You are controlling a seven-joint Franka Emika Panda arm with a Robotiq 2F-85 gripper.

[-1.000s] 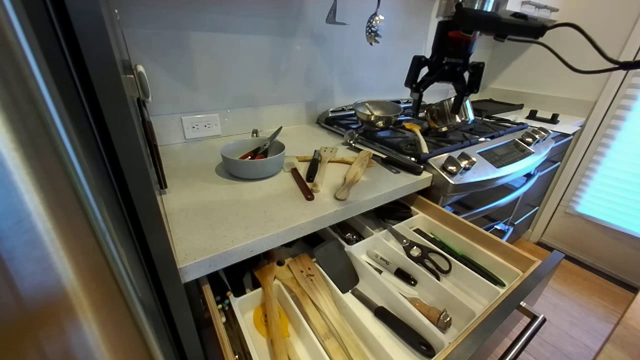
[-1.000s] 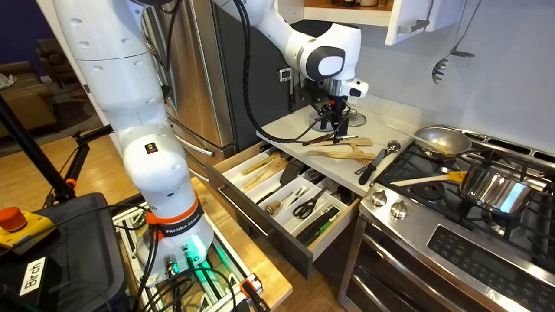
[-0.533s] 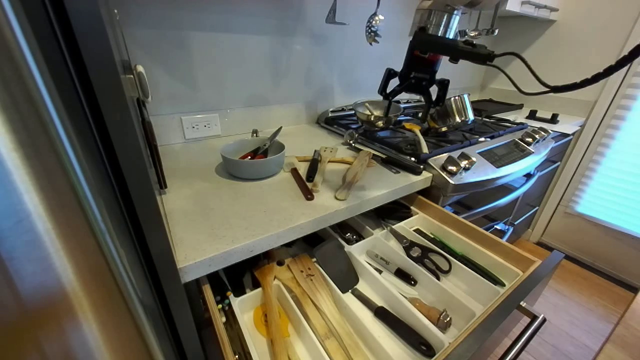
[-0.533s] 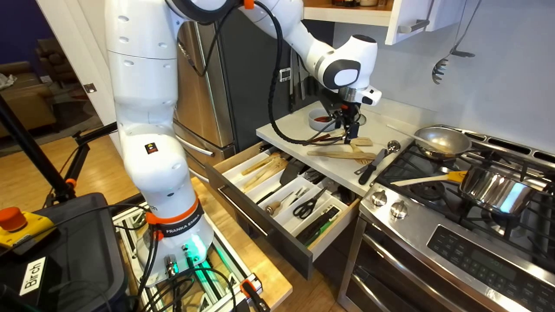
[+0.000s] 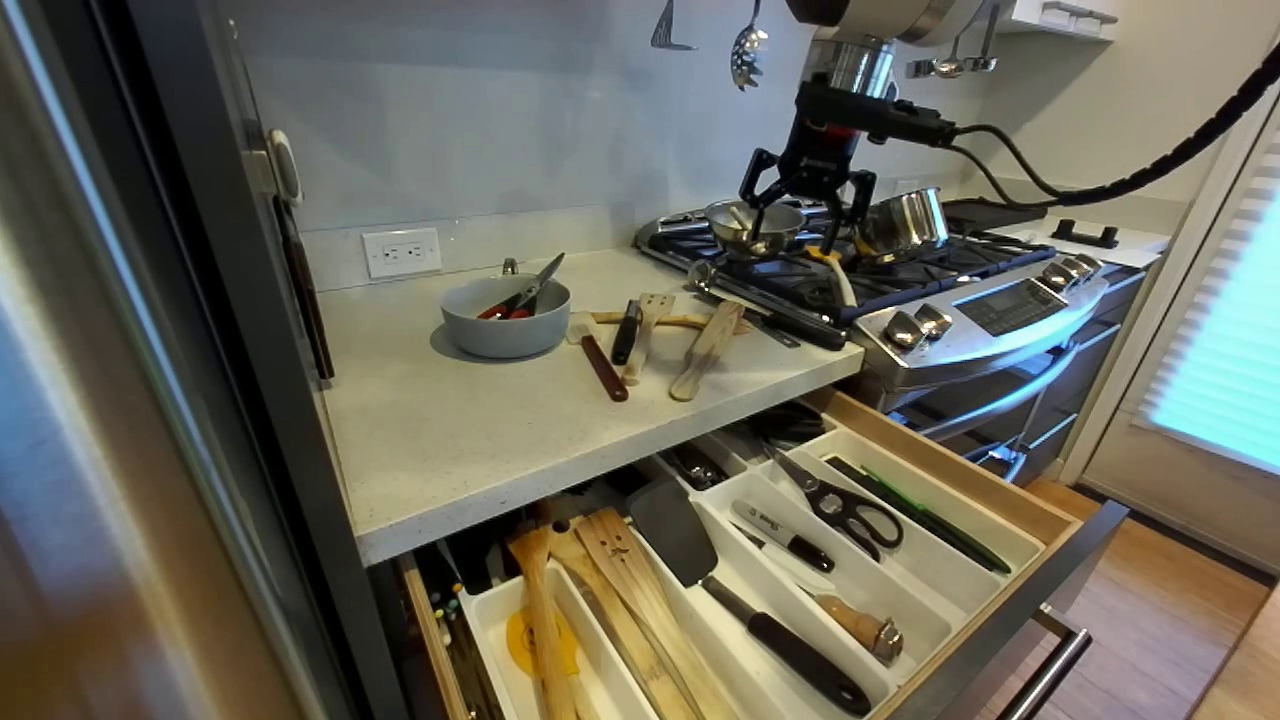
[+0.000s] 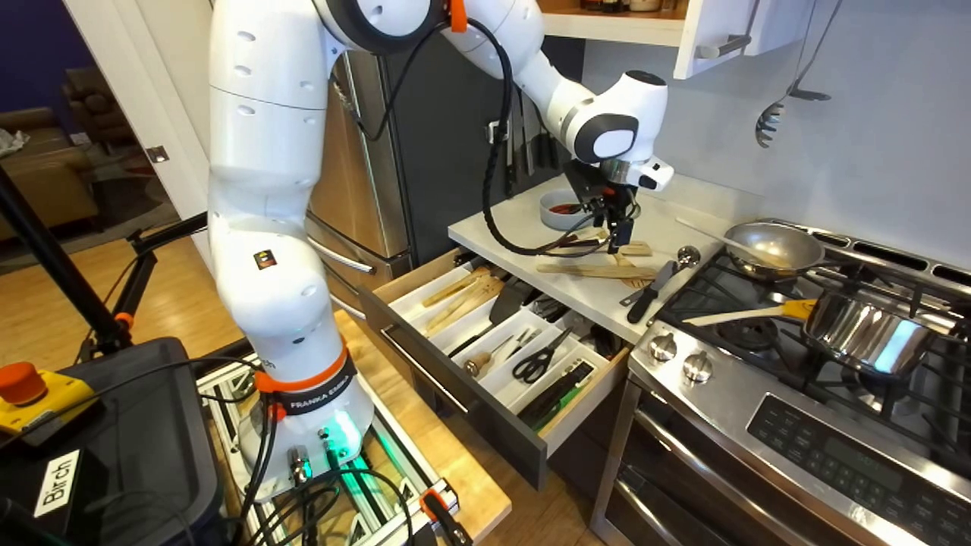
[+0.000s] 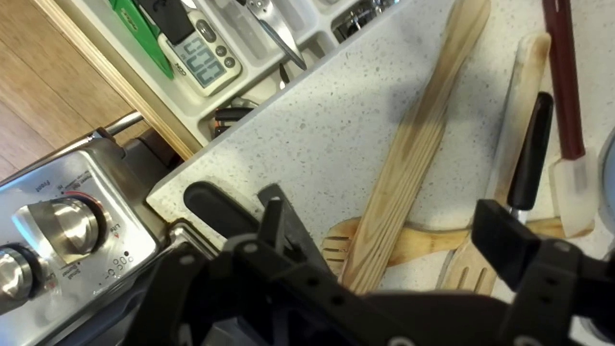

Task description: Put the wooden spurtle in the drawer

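Wrist view gives you the wooden spurtle (image 7: 408, 158) lying flat on the speckled counter (image 7: 317, 149), its broad end laid across the slotted head of a wooden spatula (image 7: 425, 242). Your gripper (image 7: 379, 211) has its jaws standing wide apart — from that camera the spurtle shows in the gap between them, but it lies on the counter, lower than the fingers (image 7: 502, 240). In both exterior views you see the gripper up in the air, clear of everything on the counter.

To one side of the spurtle you have a second slotted spatula (image 7: 513, 125) crossing the first one's handle, a black-handled utensil (image 7: 531, 154) alongside it, and a scraper (image 7: 568, 101) with a dark red handle and a pale blade; a grey bowl (image 5: 505, 335) stands just past the scraper. To the other side, a black handle (image 7: 216, 206) lies near the counter's corner, partly hidden by the gripper.

Your drawer (image 6: 501, 436) is pulled out below the counter's edge. In an exterior view you can pick out long wooden utensils (image 5: 650, 600), a dark turner (image 5: 775, 640) and scissors (image 5: 832, 503) in its separate compartments. On the stove (image 6: 705, 409) stand a pan (image 6: 796, 246) and a pot (image 6: 857, 334) — with a yellow-headed spoon (image 6: 747, 314) near the pot.
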